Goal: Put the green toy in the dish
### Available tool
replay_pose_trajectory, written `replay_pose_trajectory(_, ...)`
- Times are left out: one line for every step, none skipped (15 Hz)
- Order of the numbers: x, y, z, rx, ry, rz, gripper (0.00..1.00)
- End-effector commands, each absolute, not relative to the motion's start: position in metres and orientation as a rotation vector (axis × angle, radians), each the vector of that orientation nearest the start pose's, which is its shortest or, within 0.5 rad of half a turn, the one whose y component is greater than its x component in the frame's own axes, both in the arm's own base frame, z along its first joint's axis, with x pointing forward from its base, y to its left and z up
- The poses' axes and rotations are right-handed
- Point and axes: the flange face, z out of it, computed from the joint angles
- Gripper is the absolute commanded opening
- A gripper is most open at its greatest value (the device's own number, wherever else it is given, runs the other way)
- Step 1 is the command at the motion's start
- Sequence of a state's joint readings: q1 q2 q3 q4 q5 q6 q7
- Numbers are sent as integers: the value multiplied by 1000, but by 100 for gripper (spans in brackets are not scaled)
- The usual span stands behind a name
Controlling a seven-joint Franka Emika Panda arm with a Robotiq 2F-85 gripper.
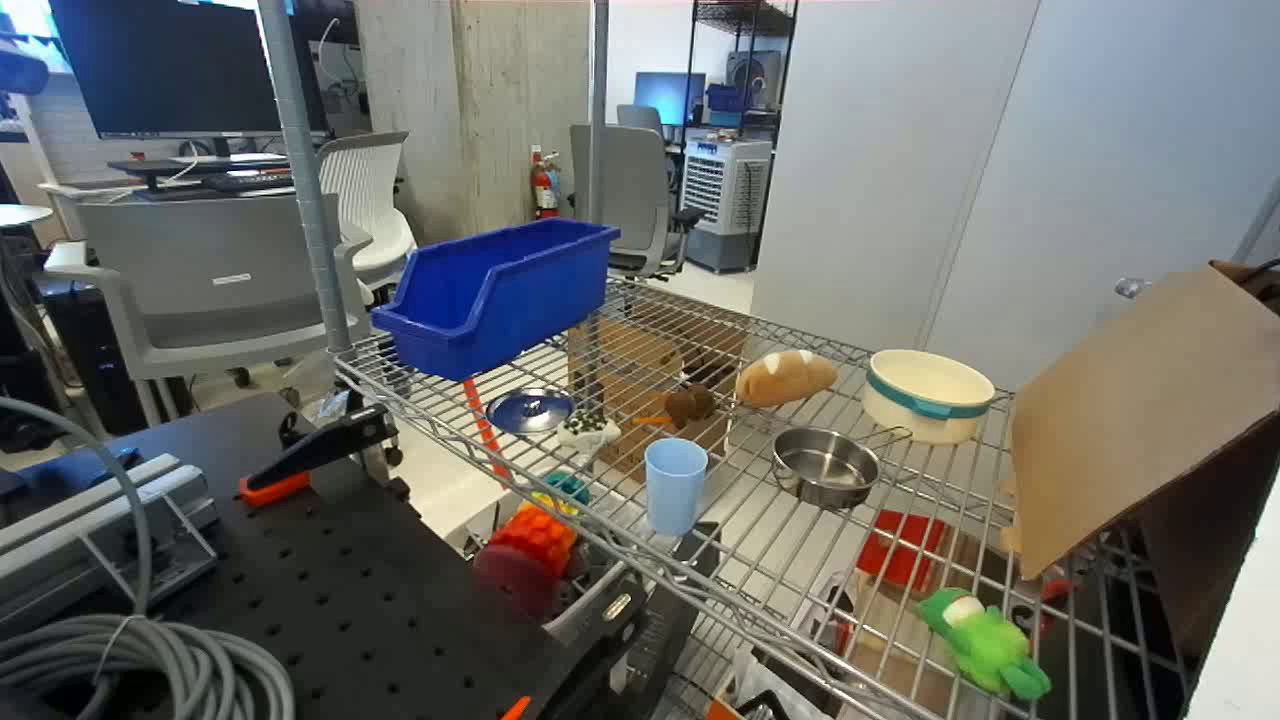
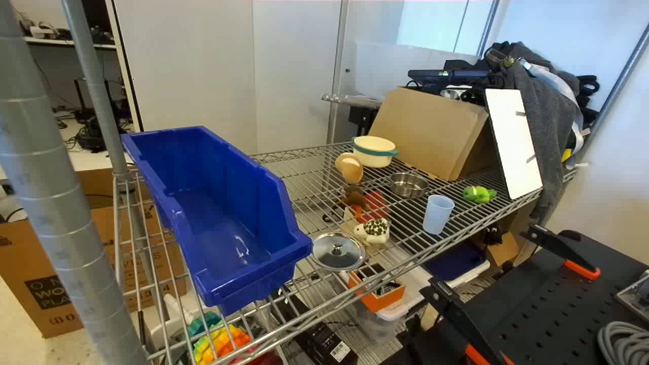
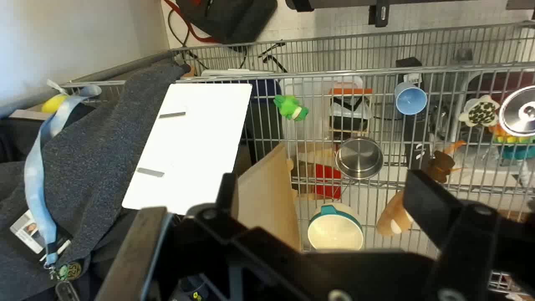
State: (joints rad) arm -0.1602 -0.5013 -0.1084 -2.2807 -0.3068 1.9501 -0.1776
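Note lumpy, bright-green plush toy (image 1: 985, 645) near the long edge of silver wire-grid table (image 3: 368, 71), facing black perforated board (image 1: 350, 565): presumably light, soft, non-slip; best pinched across the middle. Note black two-fingered gripper (image 3: 321, 186), wide, holding nothing.

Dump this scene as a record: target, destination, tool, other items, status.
target: green toy, lying on the wire shelf
destination: teal-banded cream dish, upright on the same shelf
tool: open, holding nothing
tool visibility: wrist view only
other items on shelf: steel pan, upright blue cup, toy loaf, spotted toy, round lid, blue bin
status: green toy not yet in the dish
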Motion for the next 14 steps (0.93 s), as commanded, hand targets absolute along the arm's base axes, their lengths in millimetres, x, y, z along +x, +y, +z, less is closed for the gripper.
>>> replay_pose_trajectory(398, -137, 563, -3409, -12, -198, 100)
replay_pose_trajectory(398, -137, 564, -3409, -12, -203, 100)
replay_pose_trajectory(398, -137, 565, -3409, -11, -205, 100)
replay_pose_trajectory(398, -137, 565, -3409, -11, -206, 100)
replay_pose_trajectory(398, -137, 565, -3409, -11, -206, 100)
replay_pose_trajectory(398, -137, 565, -3409, -11, -206, 100)
replay_pose_trajectory(398, -137, 565, -3409, -11, -206, 100)
replay_pose_trajectory(398, -137, 565, -3409, -11, -206, 100)
replay_pose_trajectory(398, -137, 565, -3409, -11, -206, 100)
replay_pose_trajectory(398, -137, 565, -3409, -11, -206, 100)
replay_pose_trajectory(398, -137, 565, -3409, -11, -206, 100)
replay_pose_trajectory(398, -137, 565, -3409, -11, -206, 100)
replay_pose_trajectory(403, -137, 564, -3413, 3, -223, 100)
replay_pose_trajectory(411, -140, 557, -3430, -12, -188, 100)
